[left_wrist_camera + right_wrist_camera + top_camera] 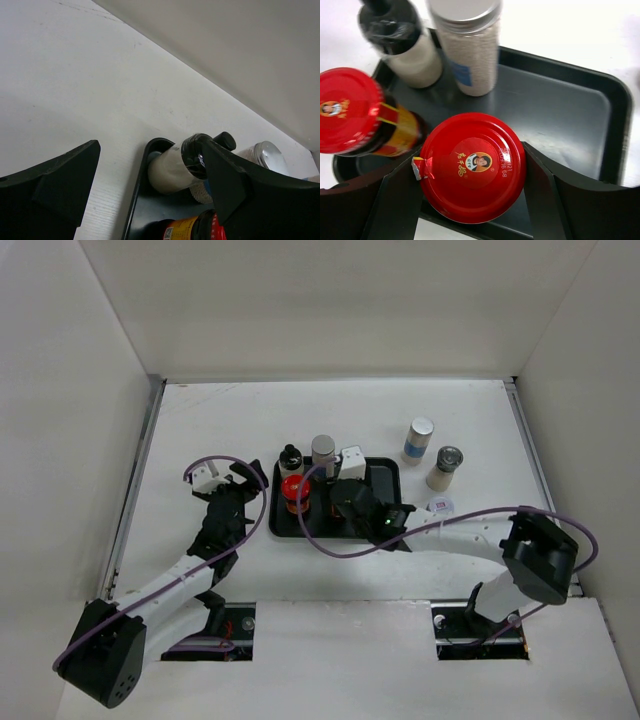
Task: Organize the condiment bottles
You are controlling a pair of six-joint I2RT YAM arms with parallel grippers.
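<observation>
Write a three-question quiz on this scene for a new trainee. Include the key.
1. True or false: the left pincer is holding a bottle.
2. How many shakers stand on the table outside the black tray? A) one B) two C) four
3. In a few words: what sits inside the right pincer?

Key
1. False. Its jaws are wide apart with nothing between them.
2. B. The two shakers stand to the right of the tray.
3. A red-lidded jar, standing on the tray.
</observation>
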